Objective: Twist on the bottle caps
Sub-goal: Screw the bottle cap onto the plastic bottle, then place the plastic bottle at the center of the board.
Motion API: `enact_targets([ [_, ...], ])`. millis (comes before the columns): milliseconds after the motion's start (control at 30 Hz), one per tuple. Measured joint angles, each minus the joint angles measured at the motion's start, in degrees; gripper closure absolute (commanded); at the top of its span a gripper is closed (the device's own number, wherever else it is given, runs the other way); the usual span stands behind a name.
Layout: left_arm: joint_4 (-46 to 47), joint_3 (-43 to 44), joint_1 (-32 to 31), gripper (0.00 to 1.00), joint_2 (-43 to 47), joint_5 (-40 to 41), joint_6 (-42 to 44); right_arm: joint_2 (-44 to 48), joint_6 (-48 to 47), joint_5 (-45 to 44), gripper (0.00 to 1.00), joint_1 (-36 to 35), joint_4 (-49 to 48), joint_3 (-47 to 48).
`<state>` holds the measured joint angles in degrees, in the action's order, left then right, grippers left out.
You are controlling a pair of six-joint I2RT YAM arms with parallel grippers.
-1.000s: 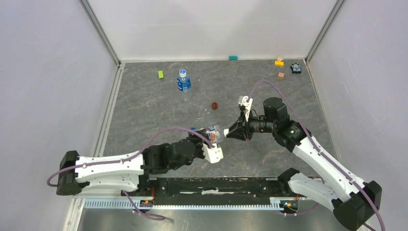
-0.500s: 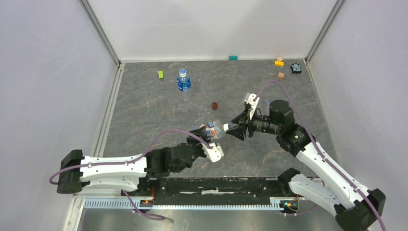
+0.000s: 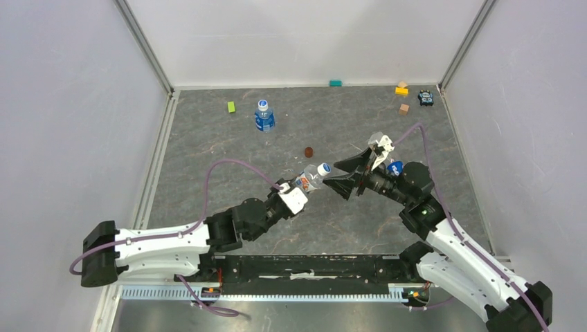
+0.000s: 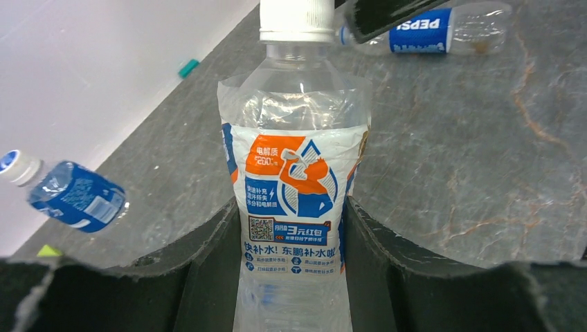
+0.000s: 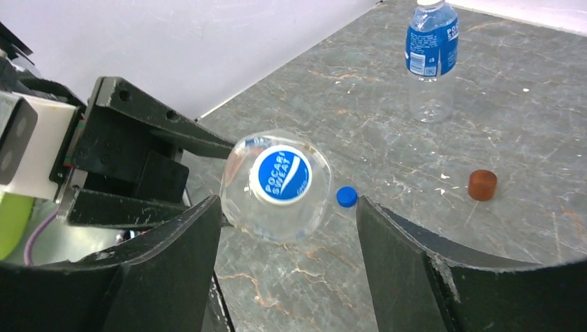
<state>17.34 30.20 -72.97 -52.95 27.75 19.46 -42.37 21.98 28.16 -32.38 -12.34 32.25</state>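
Note:
My left gripper (image 3: 294, 191) is shut on a clear bottle (image 4: 294, 173) with an orange-and-blue label, held tilted above the table. A whitish cap with a blue top (image 5: 280, 175) sits on its neck. My right gripper (image 5: 287, 206) faces that cap end-on, open, with its fingers wide on either side and not touching it. In the top view the right gripper (image 3: 331, 175) is just right of the cap (image 3: 323, 168). A loose blue cap (image 5: 347, 196) lies on the table below. A capped blue-label bottle (image 3: 263, 115) stands at the back. A Pepsi bottle (image 4: 422, 28) lies on its side.
A dark red-brown disc (image 3: 309, 151) lies just behind the held bottle. Small toy blocks lie along the back wall: green (image 3: 231, 106), teal (image 3: 336, 83), yellow (image 3: 401, 90) and tan (image 3: 404, 108). A small dark toy (image 3: 426, 98) sits in the back right corner.
My right gripper was shut on the cap; it has opened and let go, with the cap left on the neck. Both grippers and the bottle have shifted away from the arm bases.

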Motion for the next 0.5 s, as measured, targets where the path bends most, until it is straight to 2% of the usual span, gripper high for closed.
enact_targets([
  [300,3.85,0.11,0.00,0.97,-4.52,-2.91,-2.97,-1.53,4.35,-0.04,0.30,0.00,-9.14,-1.42],
  [500,6.16,0.17,0.00,0.97,-4.98,-3.45,-3.82,-3.04,4.98,-0.28,0.33,0.00,-11.15,-1.62],
])
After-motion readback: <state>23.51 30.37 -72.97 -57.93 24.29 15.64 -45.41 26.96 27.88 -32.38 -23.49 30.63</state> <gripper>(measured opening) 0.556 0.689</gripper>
